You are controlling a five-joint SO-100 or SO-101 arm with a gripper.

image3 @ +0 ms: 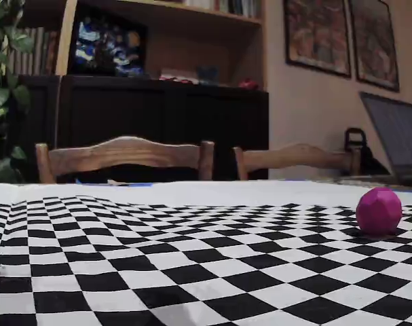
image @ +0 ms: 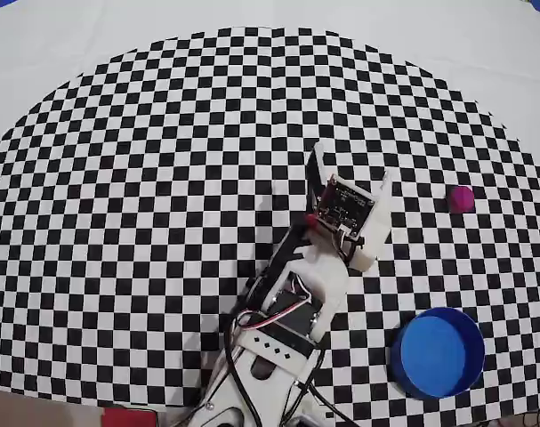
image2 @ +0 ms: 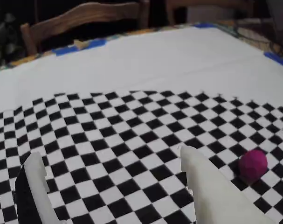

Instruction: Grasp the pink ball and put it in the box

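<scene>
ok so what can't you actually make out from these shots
- Box: only the overhead view shows it; outside the wrist and fixed views.
- Gripper: fingertips visible in the overhead view; absent from the fixed view.
- Pink ball: underside hidden where it meets the checkered cloth.
- Arm base: cut off by the overhead view's bottom edge.

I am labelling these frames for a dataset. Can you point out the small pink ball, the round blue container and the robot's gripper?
Small magenta-pink ball (image: 462,198), overhead view: centre of the sphere.
Round bright blue bowl-like container (image: 408,366), overhead view: its raised left rim.
White two-finger gripper (image2: 111,165), wrist view: midway between the open jaws.
</scene>
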